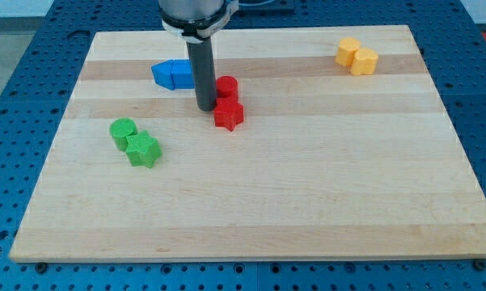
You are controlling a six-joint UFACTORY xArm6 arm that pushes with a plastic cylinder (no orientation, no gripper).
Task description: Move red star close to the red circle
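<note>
Wooden board (pixel 251 194) on blue pegboard table (pixel 16 97); my tip (pixel 205 108) just left of touching red star (pixel 228 115) and red circle (pixel 226 87); no claw.

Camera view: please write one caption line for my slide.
My tip stands left of the touching red star and red circle.

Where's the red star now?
The red star sits left of centre in the board's upper half, touching the red circle just above it, with my tip close on its left.
</note>
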